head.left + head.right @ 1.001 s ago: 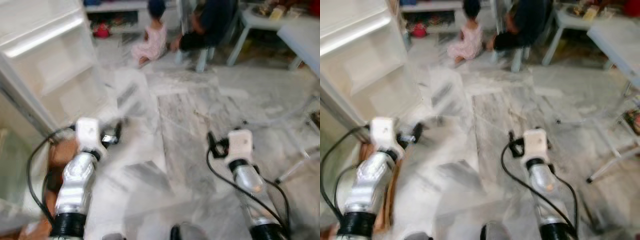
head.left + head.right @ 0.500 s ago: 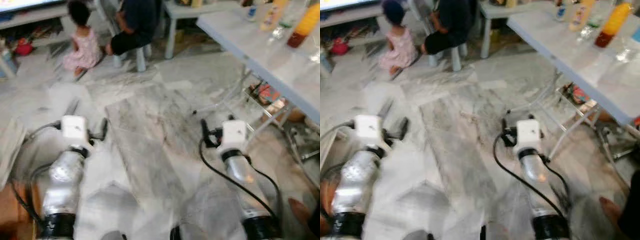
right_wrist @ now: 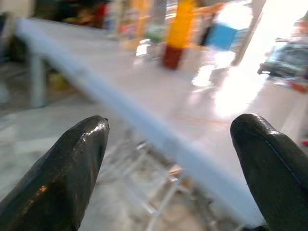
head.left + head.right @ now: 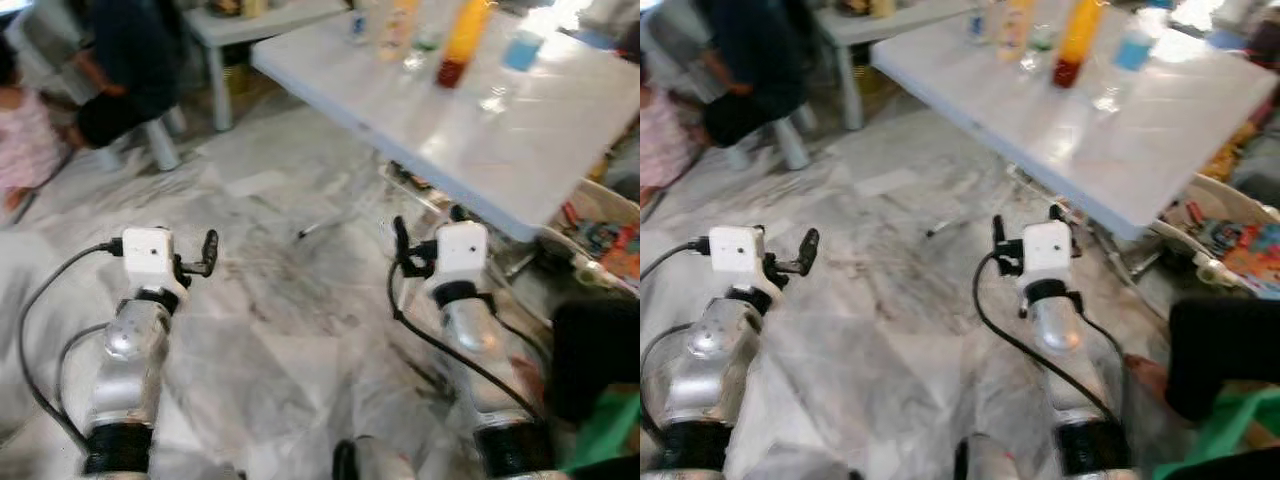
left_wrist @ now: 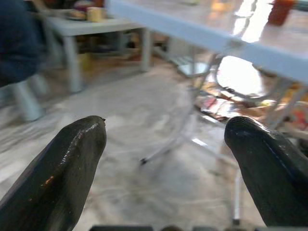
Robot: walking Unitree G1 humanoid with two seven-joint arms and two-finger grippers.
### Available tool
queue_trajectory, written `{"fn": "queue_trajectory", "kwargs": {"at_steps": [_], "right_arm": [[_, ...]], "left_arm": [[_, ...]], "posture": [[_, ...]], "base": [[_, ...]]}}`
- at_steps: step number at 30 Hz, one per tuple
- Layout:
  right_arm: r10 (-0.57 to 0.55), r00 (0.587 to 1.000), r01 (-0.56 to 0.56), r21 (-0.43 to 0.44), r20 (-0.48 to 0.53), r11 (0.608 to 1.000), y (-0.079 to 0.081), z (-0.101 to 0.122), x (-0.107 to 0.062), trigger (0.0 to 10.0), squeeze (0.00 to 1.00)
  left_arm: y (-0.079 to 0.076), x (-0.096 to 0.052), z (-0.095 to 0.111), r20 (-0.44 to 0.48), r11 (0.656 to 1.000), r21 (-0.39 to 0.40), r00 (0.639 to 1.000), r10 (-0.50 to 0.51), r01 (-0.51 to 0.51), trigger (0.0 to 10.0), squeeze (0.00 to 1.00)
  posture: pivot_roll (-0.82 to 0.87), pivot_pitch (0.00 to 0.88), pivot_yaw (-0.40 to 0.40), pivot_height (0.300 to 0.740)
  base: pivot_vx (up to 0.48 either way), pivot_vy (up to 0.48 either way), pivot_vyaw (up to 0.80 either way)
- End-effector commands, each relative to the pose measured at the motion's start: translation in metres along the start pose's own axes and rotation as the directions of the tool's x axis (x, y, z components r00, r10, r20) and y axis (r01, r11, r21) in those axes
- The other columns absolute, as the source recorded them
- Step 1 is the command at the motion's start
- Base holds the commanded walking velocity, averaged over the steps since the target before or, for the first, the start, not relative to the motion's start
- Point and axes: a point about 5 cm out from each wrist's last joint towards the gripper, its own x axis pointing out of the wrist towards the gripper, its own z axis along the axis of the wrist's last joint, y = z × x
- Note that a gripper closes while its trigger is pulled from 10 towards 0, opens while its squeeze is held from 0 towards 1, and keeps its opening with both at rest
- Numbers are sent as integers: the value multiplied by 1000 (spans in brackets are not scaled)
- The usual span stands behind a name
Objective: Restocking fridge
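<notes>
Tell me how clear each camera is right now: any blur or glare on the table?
Both eye views are motion-blurred, softest toward the edges; the white table shows bright glare at its far corner. In the right wrist view the orange bottle is out of focus and the tabletop is washed out by glare. The left wrist view is soft, with a bright patch under the table; both sets of jaws stand wide apart.

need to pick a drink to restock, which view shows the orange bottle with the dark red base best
The right wrist view: the orange bottle stands upright on the white table, large though blurred. Both eye views show it smaller at the table's far edge. The left wrist view catches just its dark red end.
</notes>
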Motion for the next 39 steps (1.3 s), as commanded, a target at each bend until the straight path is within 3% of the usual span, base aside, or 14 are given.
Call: {"fn": "queue_trajectory", "kwargs": {"at_steps": [1,9,17,39], "right_arm": [[-2,999,1,47,35,999,7,10,2,10000,0],[2,997,-8,73,74,997,10,20,8,10000,0],[27,996,-32,59,86,998,10,22,5,10000,0],[54,995,-58,42,86,997,12,20,2,10000,0]], "left_arm": [[13,-1,4,13,999,13,999,39,-39,10000,0],[12,5,10,46,997,-33,996,75,-74,10000,0],[11,8,16,76,996,-61,994,73,-68,10000,0],[7,12,14,74,997,-65,996,57,-52,10000,0]], "posture": [[-24,91,-53,740],[-24,74,-52,740],[-32,76,-48,740],[-34,80,-45,740]], "base": [[480,0,-800],[475,0,-780],[429,0,0],[259,383,0]]}}
